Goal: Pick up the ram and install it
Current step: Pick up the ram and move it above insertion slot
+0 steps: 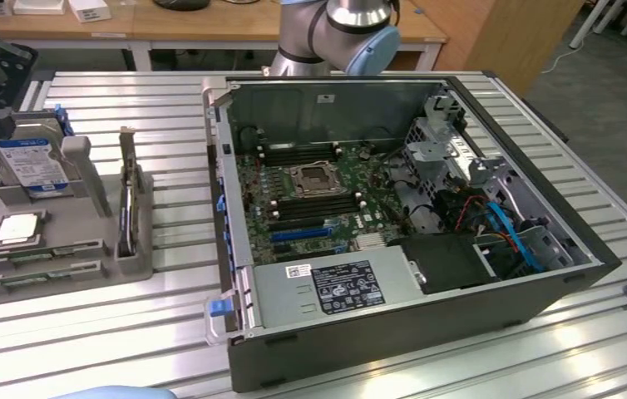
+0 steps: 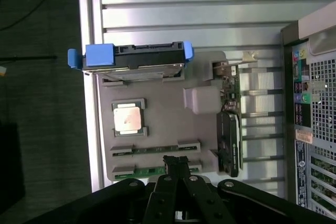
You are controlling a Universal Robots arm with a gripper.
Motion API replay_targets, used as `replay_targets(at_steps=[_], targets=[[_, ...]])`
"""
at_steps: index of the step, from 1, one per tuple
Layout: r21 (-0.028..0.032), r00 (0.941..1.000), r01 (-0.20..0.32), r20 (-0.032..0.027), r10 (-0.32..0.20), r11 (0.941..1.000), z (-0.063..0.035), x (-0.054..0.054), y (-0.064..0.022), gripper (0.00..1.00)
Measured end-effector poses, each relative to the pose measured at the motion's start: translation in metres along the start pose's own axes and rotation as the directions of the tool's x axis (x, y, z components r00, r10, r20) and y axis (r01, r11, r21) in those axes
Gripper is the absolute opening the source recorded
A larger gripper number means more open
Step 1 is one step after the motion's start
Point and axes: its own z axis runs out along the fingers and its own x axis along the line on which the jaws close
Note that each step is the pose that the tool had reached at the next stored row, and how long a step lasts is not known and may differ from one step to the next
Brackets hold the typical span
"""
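1. My gripper (image 2: 176, 160) hangs over the near edge of the grey holder (image 2: 157, 124). Its jaws are pressed together and pinch nothing. The tips sit well above the holder's two memory slots.
2. The ram (image 2: 152, 171) stands on edge in the holder's outermost slot, not yet picked up. Grey blocks hold it at both ends. I judge this keeps its long top edge bare for a grasp from above.
3. A second stick (image 2: 155, 150) sits in the next slot, parallel and just beside the ram.
4. The hard drive (image 2: 136, 56) stands upright in blue rails, the CPU (image 2: 128, 117) lies flat in its pocket, and the graphics card (image 2: 230, 140) rests on edge. Each has its own nest, probably so that nothing shifts.
5. The computer case (image 1: 402, 341) lies on its side on the desk (image 1: 125, 332) with the panel off. The motherboard (image 1: 313, 199) therefore faces up, open to a reach from above.
6. The hard drive carries a blue-and-white label, and the power supply label (image 1: 342, 287) is black with a white barcode sticker beside it. I cannot read any words on either.
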Motion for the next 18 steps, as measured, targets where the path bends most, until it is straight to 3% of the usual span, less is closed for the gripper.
replay_targets(at_steps=[18], targets=[[-0.0001, 1.0000, 0.000, 0.0001, 0.000, 1.0000, 0.0261, 0.001, -0.0012, 0.10]])
